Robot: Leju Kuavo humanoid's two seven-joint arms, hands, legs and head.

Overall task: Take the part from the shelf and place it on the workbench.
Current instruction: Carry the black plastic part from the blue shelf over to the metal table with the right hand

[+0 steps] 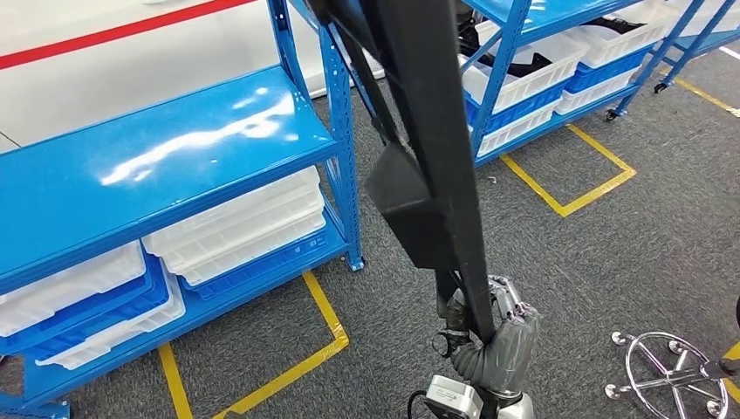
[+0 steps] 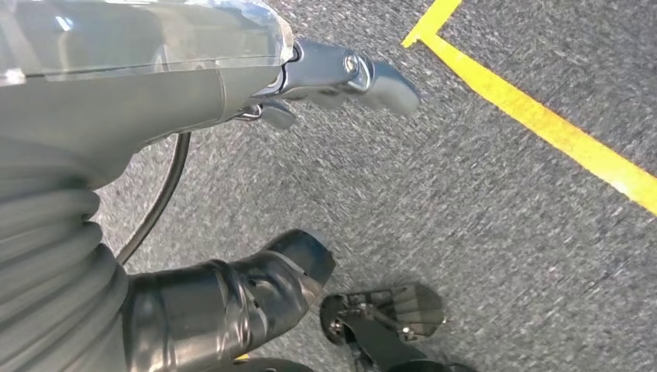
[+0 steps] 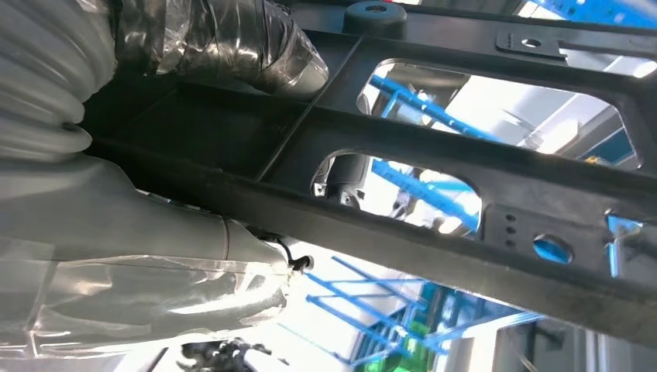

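- A long black part [image 1: 428, 131] rises steeply through the middle of the head view, held over the grey floor [image 1: 611, 244] between two blue shelves [image 1: 157, 157].
- The right hand [image 1: 497, 336] grips its lower end; the wrist view shows the thumb [image 3: 232, 39] pressed on the part's open frame.
- The left hand [image 2: 256, 85] hangs over the floor, fingers apart, holding nothing.
- White and blue bins [image 1: 236, 223] sit on the shelves.

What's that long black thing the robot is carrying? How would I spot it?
Start at the blue shelf with white bins, then look right, over the grey floor. The part is a long black frame running up the middle of the head view, gripped low down by the right hand. Nothing else here is black, long and off the ground.
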